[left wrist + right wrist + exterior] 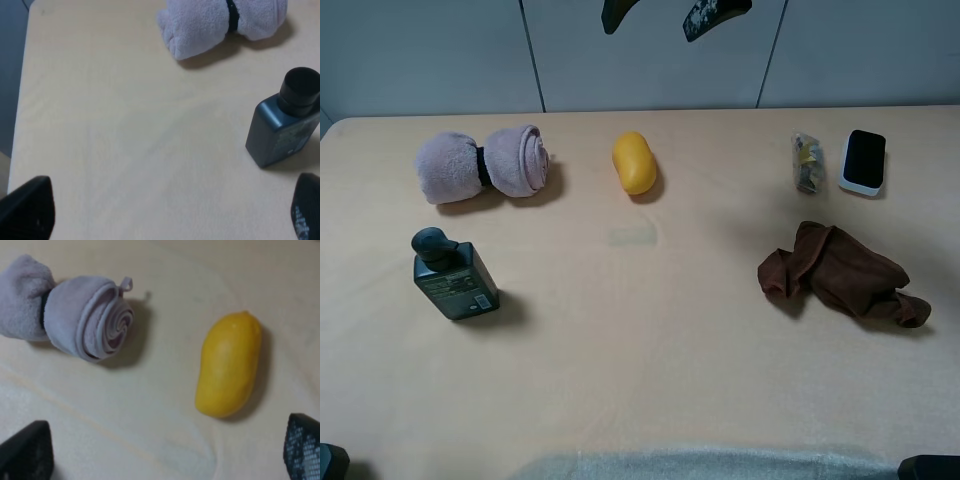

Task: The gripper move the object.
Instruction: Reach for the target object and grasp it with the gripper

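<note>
The object, a glossy yellow-orange mango-like oval [634, 162], lies on the table toward the back, near the middle. In the right wrist view the object [229, 365] lies on the cloth beyond my right gripper [165, 452], whose two black fingers stand wide apart with nothing between them. In the high view those fingertips [716, 18] hang at the top edge, above and behind the object, not touching it. My left gripper [167, 212] is open too and holds nothing. It hovers over bare table short of the dark bottle [285, 125].
A pink rolled towel [483, 163] lies left of the object. The dark pump bottle [453, 275] stands at front left. A crumpled brown cloth [845, 272] lies at right, with a small wrapped packet [808, 162] and a black-and-white device [863, 161] behind it.
</note>
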